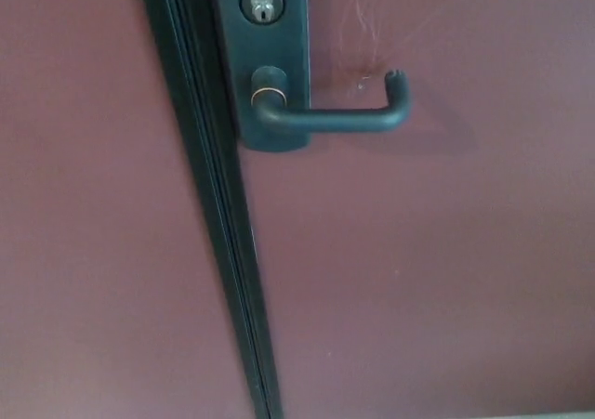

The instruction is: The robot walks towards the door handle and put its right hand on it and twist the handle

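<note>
approach: door handle (330,114) at 12 o'clock, level, untouched | hands: neither in view, state cannot be told | left: reach, grasp, twist

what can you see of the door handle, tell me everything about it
The door handle is a dark, matte lever, metal by its look, with a round neck ringed by a thin pale band. It runs level toward picture right, and its tip bends back toward the door. It sits on a dark backplate, under a silvery keyhole cylinder, near the top of the picture, right of the black door seam on the maroon door. Nothing touches it; no hand is in view.
</note>
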Motion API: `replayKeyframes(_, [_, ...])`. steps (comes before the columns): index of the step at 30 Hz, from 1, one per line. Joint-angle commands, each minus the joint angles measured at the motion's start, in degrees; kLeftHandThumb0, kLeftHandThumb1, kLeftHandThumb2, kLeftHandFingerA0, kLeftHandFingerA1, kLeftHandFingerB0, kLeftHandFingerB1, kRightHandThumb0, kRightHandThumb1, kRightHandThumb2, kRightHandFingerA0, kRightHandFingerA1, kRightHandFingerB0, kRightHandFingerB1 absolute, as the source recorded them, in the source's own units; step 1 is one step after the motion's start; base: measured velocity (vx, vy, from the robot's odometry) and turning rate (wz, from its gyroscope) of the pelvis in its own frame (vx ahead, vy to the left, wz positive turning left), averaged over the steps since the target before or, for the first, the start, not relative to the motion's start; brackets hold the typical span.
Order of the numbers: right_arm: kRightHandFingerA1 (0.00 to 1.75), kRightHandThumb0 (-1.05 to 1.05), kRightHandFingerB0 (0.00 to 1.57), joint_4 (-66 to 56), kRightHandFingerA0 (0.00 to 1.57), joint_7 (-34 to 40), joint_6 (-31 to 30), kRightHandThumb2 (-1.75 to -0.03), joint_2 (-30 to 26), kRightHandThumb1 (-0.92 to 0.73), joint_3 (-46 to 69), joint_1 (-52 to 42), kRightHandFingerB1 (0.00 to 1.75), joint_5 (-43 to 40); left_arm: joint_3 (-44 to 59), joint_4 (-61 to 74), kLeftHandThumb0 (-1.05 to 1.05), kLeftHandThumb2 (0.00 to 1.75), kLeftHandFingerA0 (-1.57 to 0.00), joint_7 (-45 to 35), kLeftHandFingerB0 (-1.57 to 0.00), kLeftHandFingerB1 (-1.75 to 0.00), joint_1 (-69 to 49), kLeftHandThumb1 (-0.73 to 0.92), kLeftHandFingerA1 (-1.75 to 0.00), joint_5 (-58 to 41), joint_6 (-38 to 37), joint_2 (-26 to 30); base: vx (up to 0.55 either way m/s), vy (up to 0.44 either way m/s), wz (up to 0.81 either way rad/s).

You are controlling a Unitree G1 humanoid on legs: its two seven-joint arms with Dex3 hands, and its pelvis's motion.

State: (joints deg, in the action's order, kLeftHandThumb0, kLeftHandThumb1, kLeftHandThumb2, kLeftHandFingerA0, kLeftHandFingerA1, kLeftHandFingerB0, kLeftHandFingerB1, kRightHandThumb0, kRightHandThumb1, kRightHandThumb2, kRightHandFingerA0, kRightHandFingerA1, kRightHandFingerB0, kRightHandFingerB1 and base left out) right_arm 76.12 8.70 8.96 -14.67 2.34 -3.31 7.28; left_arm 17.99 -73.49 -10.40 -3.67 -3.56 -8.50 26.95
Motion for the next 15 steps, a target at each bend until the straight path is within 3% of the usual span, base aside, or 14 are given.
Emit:
replayKeyframes(1, [0.47, -0.24, 0.45, 0.04, 0.62, -1.30, -0.70, -0.60, 0.34, -0.66, -0.88, 0.28, 0.38, 1.02, 0.13, -0.17, -0.11, 0.58, -0.64, -0.59, -0.46, -0.40, -0.20, 0.65, -0.50, -0.56, 0.10, 0.50, 0.10, 0.043, 0.06])
replayKeyframes(15, [0.48, -0.24, 0.43, 0.12, 0.65, -2.38, -1.47, -0.60, 0.45, -0.66, -1.32, 0.63, 0.38, 1.66, -0.67, 0.17, -0.11, 0.58, -0.63, -0.36, -0.47, -0.40, -0.21, 0.64, -0.48, -0.01, -0.18, 0.75, 0.11, -0.070, 0.09])
